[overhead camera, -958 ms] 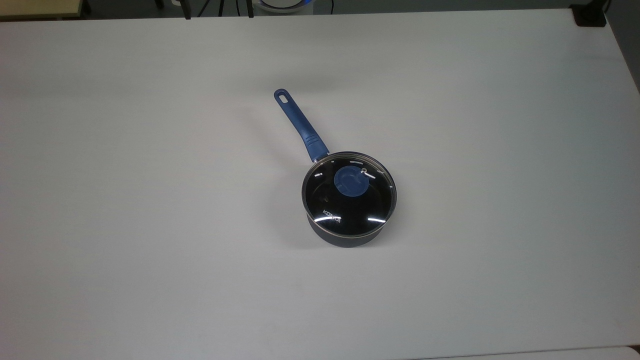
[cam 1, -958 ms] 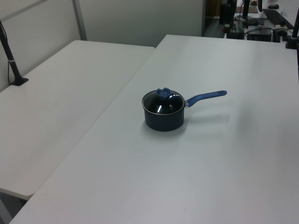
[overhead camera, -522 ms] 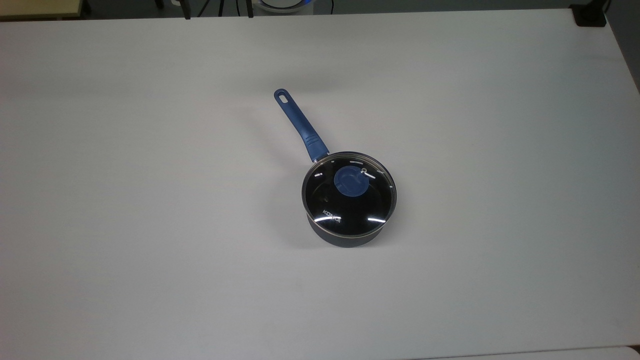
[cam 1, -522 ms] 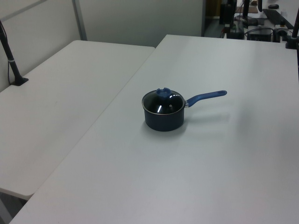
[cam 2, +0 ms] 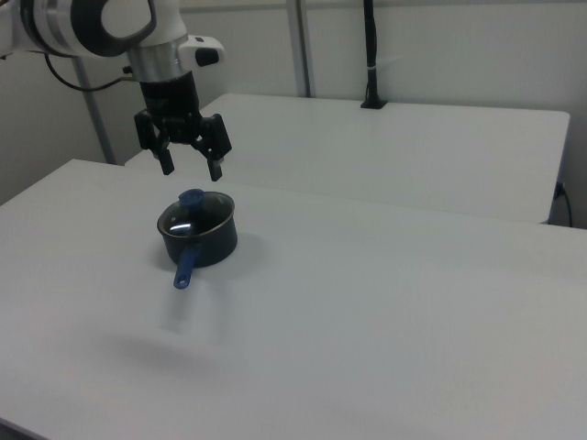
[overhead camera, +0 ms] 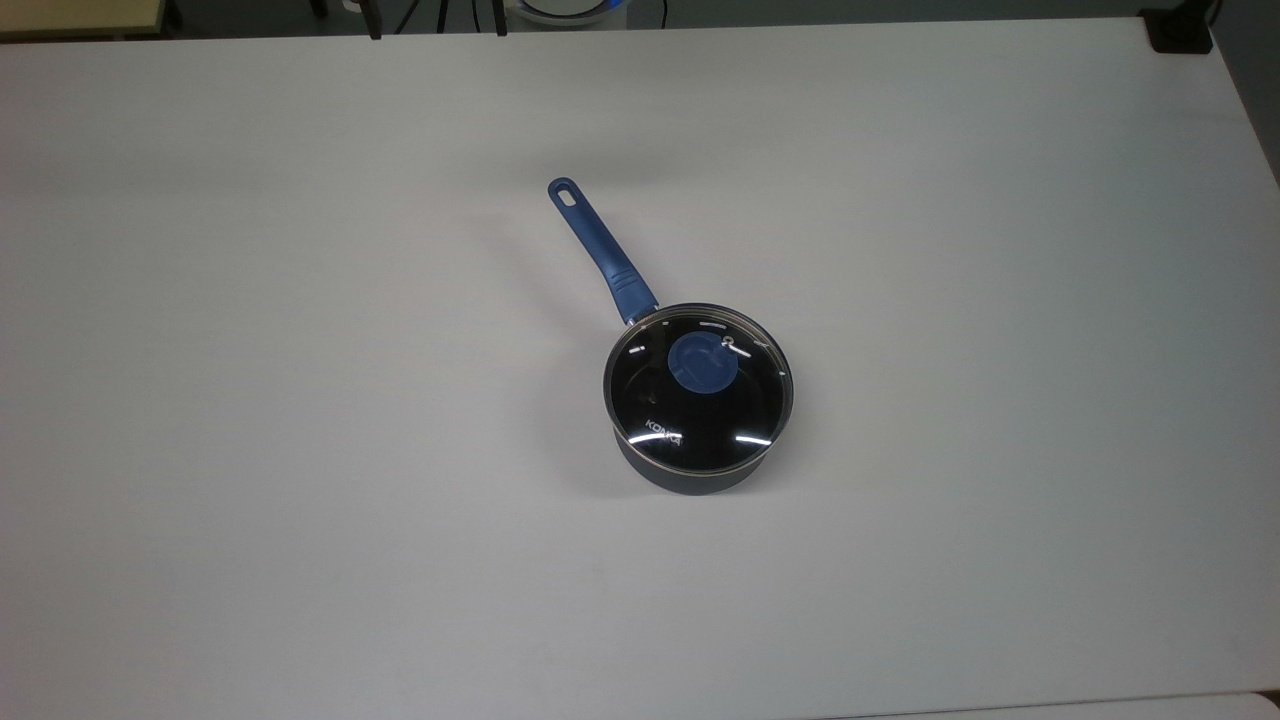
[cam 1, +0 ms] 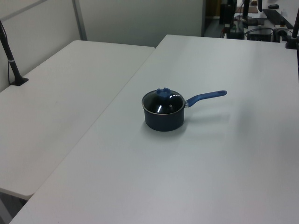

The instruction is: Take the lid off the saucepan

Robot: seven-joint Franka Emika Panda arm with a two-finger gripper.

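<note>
lid (overhead camera: 698,391) sits flat on top of the saucepan (overhead camera: 690,470), and we see it lower down than our fingers (cam 2: 167,165) in the right view. our gripper (cam 2: 192,169) hangs in the air there, and its two black fingers are spread wide apart with nothing between them. they point down. they do not touch the lid.

well below the fingers and farther back in the right view is the blue knob (cam 2: 192,197) in the middle of the lid. the lid is round and see-through, with a thin shiny rim and small white letters near one edge in the top view. the knob (cam 1: 162,92) sticks up from the lid (cam 1: 162,102) in the left view too.

under the lid is the dark saucepan (cam 2: 199,240). its long blue handle (cam 2: 185,266) points toward the fingers' side, toward the right view's front. in the top view the handle (overhead camera: 598,247) runs up and toward the top view's left, with a small hole at its tip.

the saucepan (cam 1: 163,119) stands on a big white table (overhead camera: 300,450). beyond the fingers in the right view, a second white table (cam 2: 413,147) stands.
</note>
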